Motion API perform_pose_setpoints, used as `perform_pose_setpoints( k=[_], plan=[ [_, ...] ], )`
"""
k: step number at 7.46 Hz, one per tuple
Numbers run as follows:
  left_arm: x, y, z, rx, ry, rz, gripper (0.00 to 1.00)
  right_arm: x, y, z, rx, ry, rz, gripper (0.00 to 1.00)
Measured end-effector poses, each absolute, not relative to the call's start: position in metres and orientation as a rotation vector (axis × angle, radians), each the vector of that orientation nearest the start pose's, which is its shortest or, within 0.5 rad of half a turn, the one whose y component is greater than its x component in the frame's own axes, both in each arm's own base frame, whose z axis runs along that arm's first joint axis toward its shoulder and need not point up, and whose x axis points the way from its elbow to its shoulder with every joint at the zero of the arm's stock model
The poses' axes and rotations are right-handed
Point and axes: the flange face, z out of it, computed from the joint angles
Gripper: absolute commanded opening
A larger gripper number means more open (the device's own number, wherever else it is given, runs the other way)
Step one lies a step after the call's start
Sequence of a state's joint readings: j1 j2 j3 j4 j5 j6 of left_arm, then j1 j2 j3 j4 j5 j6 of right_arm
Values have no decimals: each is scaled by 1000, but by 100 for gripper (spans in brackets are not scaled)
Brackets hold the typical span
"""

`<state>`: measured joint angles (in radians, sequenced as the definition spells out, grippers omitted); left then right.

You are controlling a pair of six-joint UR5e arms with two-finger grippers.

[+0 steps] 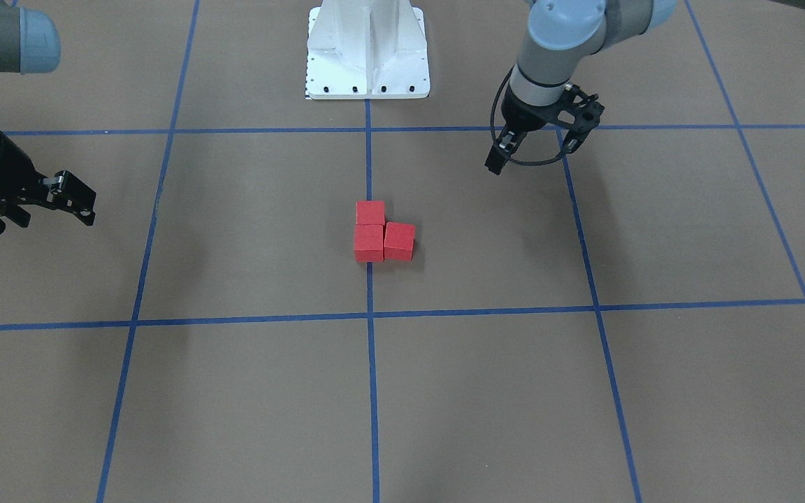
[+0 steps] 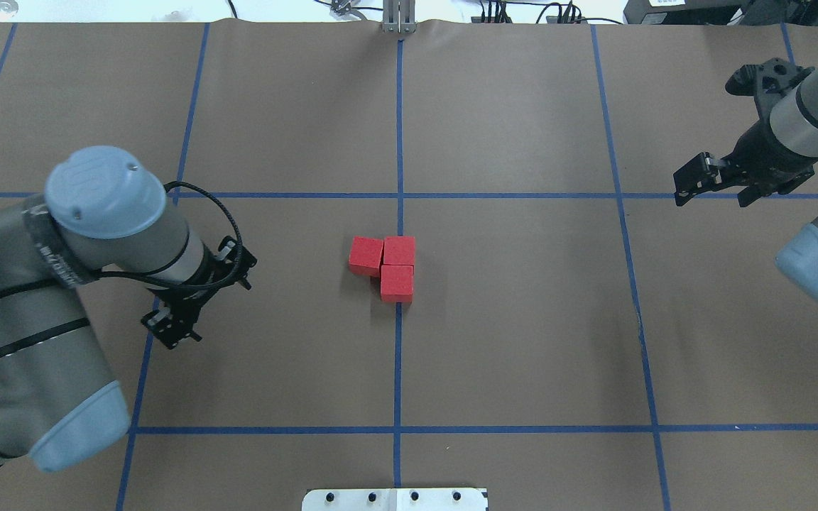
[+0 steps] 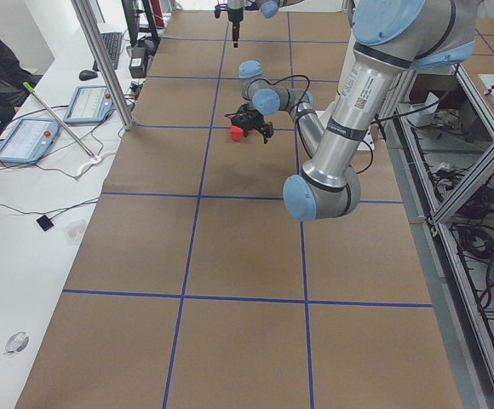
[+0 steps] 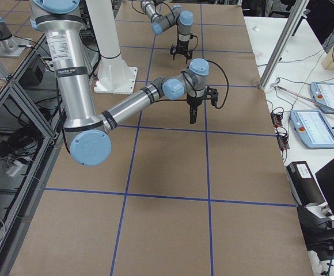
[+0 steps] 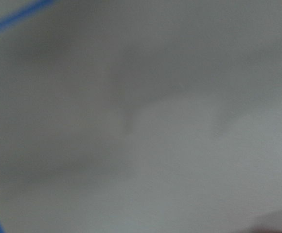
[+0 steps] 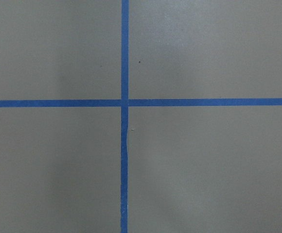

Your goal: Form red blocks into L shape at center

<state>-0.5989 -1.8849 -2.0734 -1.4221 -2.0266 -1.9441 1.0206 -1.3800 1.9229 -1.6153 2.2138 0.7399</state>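
At the left gripper (image 2: 203, 301), jaws wide, nothing held. Well to its right, red blocks (image 2: 397, 252) touching in an L at the center (image 2: 399, 213). Farther right, well apart from them, right gripper (image 2: 718, 193): jaws also parted, empty.

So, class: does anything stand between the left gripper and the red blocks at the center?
Nothing visible does. Only bare brown table lies between the left gripper and the red blocks, which already form an L.
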Motion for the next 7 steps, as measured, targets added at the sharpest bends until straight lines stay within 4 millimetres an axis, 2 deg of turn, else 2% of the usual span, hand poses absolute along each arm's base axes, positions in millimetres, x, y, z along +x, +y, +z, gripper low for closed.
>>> perform_pose_setpoints(
  k=[2, 4, 5, 7],
  plan=[
    [316, -373, 341, -231, 738, -518, 100, -220, -501, 401, 6, -789, 20, 100],
    [233, -380, 402, -116, 782, -290, 100, -214, -500, 406, 4, -785, 19, 100],
    [196, -384, 429, -53, 786, -191, 100, -205, -501, 412, 6, -782, 17, 100],
    [129, -404, 479, 12, 797, -55, 100, -166, -505, 438, 25, -773, -17, 100]
  ],
)
